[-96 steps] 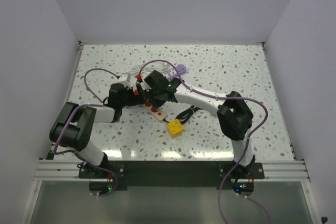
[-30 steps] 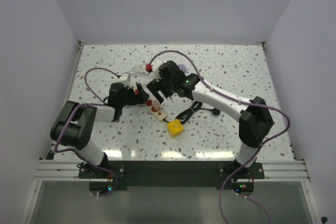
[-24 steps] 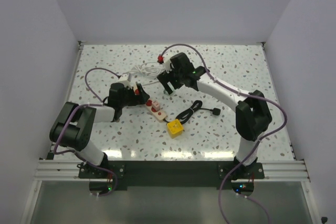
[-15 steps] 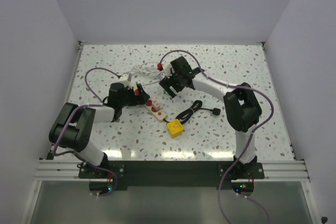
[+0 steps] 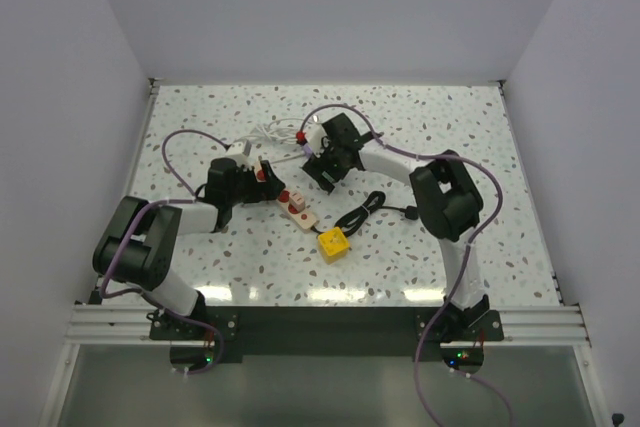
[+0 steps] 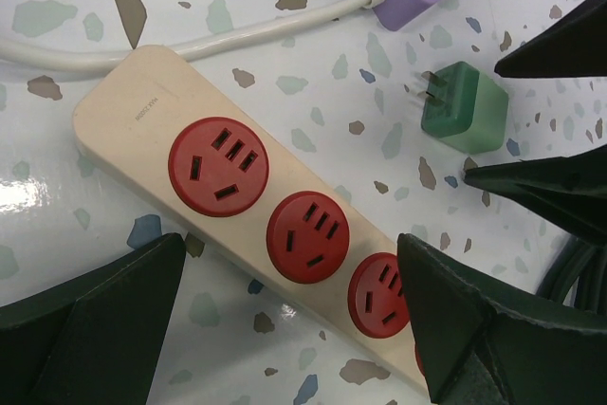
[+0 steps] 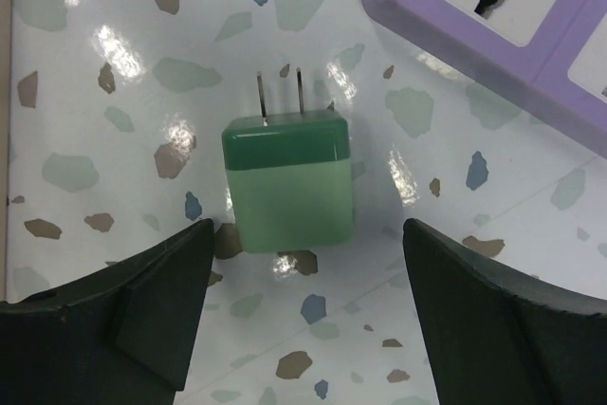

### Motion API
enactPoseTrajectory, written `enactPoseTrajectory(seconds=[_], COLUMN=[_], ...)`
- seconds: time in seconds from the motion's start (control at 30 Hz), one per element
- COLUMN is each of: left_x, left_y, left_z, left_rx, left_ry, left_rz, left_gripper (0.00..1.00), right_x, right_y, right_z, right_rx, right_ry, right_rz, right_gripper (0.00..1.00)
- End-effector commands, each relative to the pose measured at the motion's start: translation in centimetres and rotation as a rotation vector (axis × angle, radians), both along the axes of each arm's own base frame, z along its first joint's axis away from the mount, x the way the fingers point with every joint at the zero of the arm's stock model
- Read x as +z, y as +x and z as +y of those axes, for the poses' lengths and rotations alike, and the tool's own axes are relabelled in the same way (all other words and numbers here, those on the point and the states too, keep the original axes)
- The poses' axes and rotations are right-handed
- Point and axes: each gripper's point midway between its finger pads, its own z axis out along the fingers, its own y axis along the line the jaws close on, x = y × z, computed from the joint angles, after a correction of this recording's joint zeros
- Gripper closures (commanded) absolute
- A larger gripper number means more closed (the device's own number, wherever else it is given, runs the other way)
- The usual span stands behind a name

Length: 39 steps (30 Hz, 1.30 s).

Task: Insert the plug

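The green plug [image 7: 289, 177] lies flat on the speckled table, prongs pointing away from my right gripper [image 7: 308, 230]. That gripper is open, its fingers standing either side of the plug's near end and not touching it. The left wrist view also shows the plug [image 6: 465, 107], with the right gripper's dark fingers [image 6: 545, 192] around it. A cream power strip [image 6: 123, 111] with red sockets lies between the fingers of my open left gripper [image 6: 292, 248]. From above, the left gripper [image 5: 262, 175] sits at the strip [image 5: 298, 209] and the right gripper [image 5: 322, 169] hides the plug.
A purple power strip [image 7: 512, 16] lies just beyond the plug, with its white cable [image 6: 237, 40] running past the cream strip. A yellow block [image 5: 334, 242] and a black cable [image 5: 375, 207] lie nearer the arm bases.
My right arm swung away from the cream strip toward the back, then settled over the green plug with its jaws opened wide. The left arm has stayed put.
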Motion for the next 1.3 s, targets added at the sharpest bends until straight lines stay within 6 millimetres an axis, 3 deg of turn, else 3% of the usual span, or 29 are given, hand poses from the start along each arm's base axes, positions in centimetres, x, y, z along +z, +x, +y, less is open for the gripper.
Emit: enactPoseTrajectory(seconds=[0.0, 0.13, 0.23, 0.27, 0.47, 0.57, 0.6, 0.63, 0.7, 0.8, 1.03, 1.27], left_x=[1.9, 2.1, 2.4, 2.5, 4.0, 5.3, 6.3, 6.6, 8.1, 9.8, 12.8, 14.1], left_y=[0.6, 0.4, 0.2, 0.2, -0.2, -0.5, -0.6, -0.8, -1.3, -2.2, -4.4, -5.9], left_z=[-0.4, -0.3, -0.2, -0.2, -0.2, -0.3, -0.4, -0.5, -1.0, -2.4, -6.5, -7.7], left_rx=[-0.023, -0.019, -0.017, -0.017, -0.016, -0.020, -0.023, -0.027, -0.053, -0.103, -0.246, -0.307], left_ry=[0.000, 0.002, 0.000, -0.003, -0.022, -0.037, -0.048, -0.055, -0.088, -0.122, -0.162, -0.231], left_rz=[-0.057, -0.060, -0.066, -0.067, -0.097, -0.122, -0.147, -0.152, -0.185, -0.223, -0.277, -0.300], left_gripper=[0.01, 0.01, 0.01, 0.01, 0.01, 0.01, 0.01, 0.01, 0.03, 0.04, 0.04, 0.04], right_x=[1.0, 0.4, 0.5, 0.4, 1.8, 3.9, 5.7, 5.7, 8.4, 9.9, 13.0, 15.2], right_y=[1.5, 1.7, 1.7, 1.6, 0.9, 0.5, 0.5, -0.1, -0.9, -3.4, -9.7, -12.5], right_z=[1.3, 1.5, 1.5, 1.4, 0.9, 0.6, 0.6, 0.3, 0.5, 0.7, 4.1, 5.4], right_rx=[0.039, 0.052, 0.053, 0.055, 0.056, 0.044, 0.041, 0.038, 0.044, 0.071, 0.229, 0.306], right_ry=[0.050, 0.062, 0.066, 0.062, 0.061, 0.085, 0.108, 0.112, 0.167, 0.196, 0.236, 0.268], right_rz=[-0.028, -0.014, -0.012, -0.008, -0.009, -0.043, -0.073, -0.069, -0.102, -0.124, -0.163, -0.187], right_gripper=[0.17, 0.25, 0.45, 0.56, 0.85, 0.97, 0.98, 1.00, 1.00, 1.00, 1.00, 1.00])
